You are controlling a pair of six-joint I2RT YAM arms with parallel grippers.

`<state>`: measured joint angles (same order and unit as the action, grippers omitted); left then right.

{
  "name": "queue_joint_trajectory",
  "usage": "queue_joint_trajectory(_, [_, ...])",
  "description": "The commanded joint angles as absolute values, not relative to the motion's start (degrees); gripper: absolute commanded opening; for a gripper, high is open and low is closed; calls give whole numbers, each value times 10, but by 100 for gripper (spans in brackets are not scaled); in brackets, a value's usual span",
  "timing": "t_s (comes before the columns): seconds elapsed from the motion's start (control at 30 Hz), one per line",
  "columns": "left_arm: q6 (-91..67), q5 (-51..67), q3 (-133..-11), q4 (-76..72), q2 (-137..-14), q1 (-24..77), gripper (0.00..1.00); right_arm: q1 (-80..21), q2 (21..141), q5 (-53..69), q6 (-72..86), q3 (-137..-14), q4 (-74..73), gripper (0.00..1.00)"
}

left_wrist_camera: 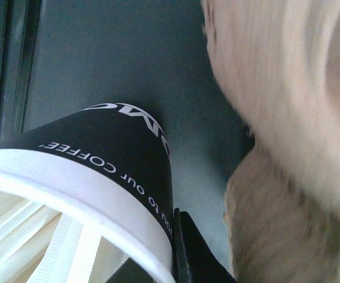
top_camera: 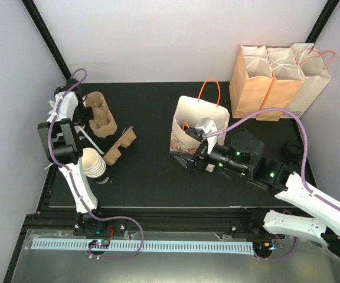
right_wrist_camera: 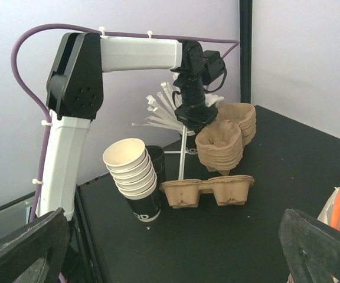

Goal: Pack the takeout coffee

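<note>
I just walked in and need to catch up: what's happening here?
The left gripper, shut, sits at the black cup of paper straws, next to the carrier stack; whether it grips anything is unclear. The right gripper hangs open beside the white bag, which stands open mid-table, and holds nothing.

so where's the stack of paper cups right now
Top view, left side of the mat: the stack of paper cups leans beside the left arm, with the loose cardboard carrier just to its right.
</note>
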<state>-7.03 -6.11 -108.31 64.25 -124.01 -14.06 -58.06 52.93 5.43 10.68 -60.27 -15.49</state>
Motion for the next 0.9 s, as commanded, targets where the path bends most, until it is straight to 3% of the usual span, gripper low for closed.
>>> queue_joint_trajectory(0.0, [-68, -28, -1038, 679, -1210, -128, 2, -581, 522, 58, 117, -599, -136, 100])
queue_joint_trajectory(0.2, [-80, -28, -994, 655, -1172, -123, 2, -581, 519, 59, 120, -599, -137, 100])
queue_joint_trajectory(0.6, [-65, -66, -1250, 734, -1277, -126, 2, -581, 523, 52, 120, -603, -140, 100])
queue_joint_trajectory(0.87, [-60, -60, -1238, 729, -1326, -127, 2, -581, 543, 54, 117, -617, -144, 100])
